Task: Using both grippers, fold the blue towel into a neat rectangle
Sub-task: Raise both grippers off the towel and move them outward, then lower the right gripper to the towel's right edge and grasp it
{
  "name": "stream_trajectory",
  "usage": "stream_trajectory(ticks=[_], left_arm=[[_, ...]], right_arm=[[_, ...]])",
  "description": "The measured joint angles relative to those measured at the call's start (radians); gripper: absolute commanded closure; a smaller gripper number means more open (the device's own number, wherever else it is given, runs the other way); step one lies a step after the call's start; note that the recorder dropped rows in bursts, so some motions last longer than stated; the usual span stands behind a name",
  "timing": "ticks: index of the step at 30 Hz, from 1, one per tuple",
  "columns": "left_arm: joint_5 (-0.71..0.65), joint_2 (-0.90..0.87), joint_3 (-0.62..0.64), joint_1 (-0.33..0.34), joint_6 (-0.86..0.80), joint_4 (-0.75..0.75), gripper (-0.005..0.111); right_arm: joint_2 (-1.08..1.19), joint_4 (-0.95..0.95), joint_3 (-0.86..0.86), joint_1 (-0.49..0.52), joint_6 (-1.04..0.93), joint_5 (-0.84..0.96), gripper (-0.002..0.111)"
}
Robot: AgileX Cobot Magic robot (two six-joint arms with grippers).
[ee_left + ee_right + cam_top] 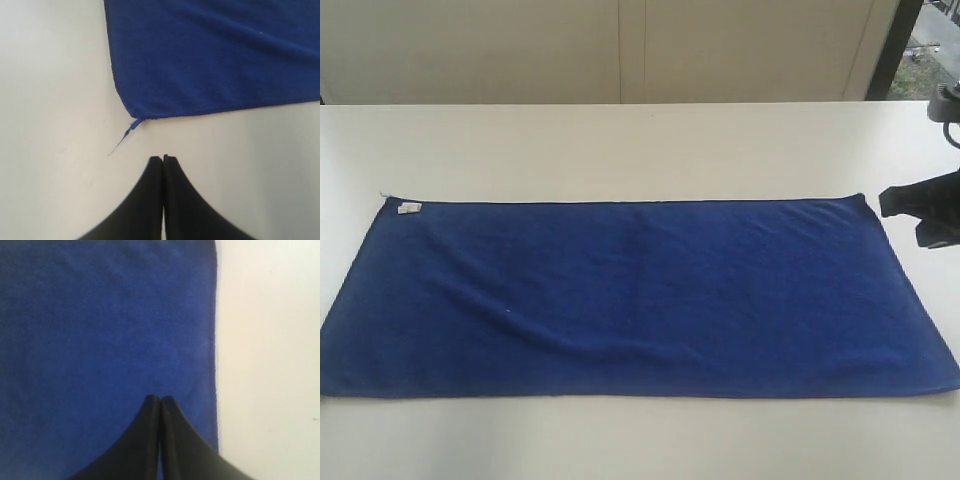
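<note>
Left hand (163, 159) and right hand (159, 399) were shut, empty; unopened, they would likely rumple the blue towel (640, 295), not grip it.

I look down on a broad, smooth, off-white bench (620, 140) with a matte top that runs right across the exterior view. Seen from my left wrist, its surface carries a few faint dark specks (63, 149), and from my right wrist it is a plain, pale strip. Behind its far edge stands a cream panelled wall (470, 50), split by thin vertical seams (620, 50). At the far right a dark slanting upright frame (892, 45) borders a sliver of grey-green outdoors (932, 55), too blurred to make out
</note>
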State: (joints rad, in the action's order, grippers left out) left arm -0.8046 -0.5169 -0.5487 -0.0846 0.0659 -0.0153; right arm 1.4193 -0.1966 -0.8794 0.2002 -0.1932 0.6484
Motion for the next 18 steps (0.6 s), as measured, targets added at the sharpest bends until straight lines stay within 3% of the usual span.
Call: stream_trajectory(ticks=[18], left_arm=[[0.0,0.0,0.0,0.0,0.0,0.002,0.107]], right_arm=[[0.123,0.089,0.0,0.004,-0.001,-0.162,0.108]])
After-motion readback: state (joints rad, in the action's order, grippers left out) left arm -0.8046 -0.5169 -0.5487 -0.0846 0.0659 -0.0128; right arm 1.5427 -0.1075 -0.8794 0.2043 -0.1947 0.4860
